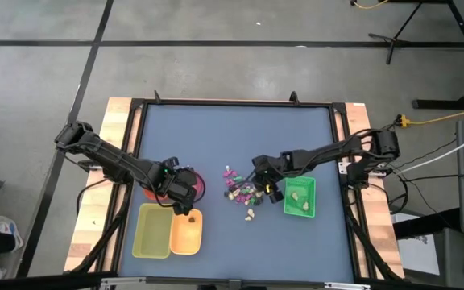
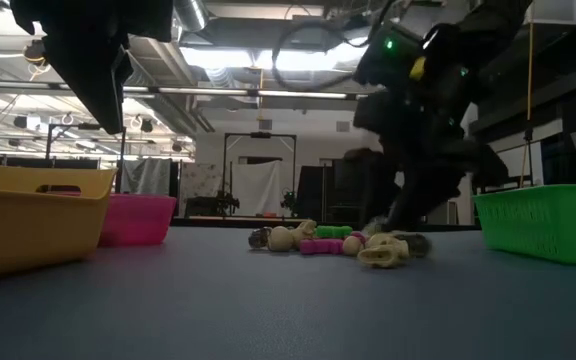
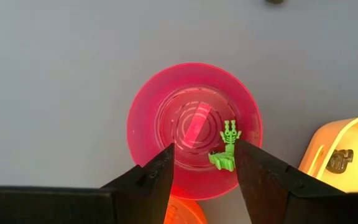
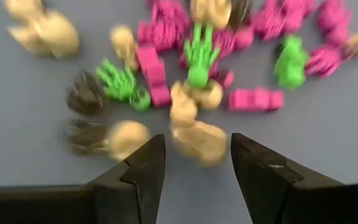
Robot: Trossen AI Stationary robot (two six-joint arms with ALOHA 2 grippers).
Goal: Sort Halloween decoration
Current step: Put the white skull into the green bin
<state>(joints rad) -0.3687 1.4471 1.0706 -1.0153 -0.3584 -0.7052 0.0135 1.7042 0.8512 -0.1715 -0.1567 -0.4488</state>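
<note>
Blue-grey tabletop (image 1: pixel 232 145) carries a loose heap of Halloween trinkets (image 1: pixel 242 192) near its middle, magenta, green, cream and dark brown mixed together. Directly above the heap hangs the right gripper (image 4: pixel 191 163), fingers spread and empty, just beside the green tray (image 1: pixel 300 198). Two green trinkets lie inside the pink bowl (image 3: pixel 194 129), over which the left gripper (image 3: pixel 204 177) hovers, fingers spread, near the yellow tray (image 1: pixel 153 230) and orange bowl (image 1: pixel 186 229).

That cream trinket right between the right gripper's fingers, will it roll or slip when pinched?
Cream trinket looks rounded and lumpy, so it may roll or squirt sideways. Probably light, hard plastic. A neighbouring cream piece touches it and may get nudged.
</note>
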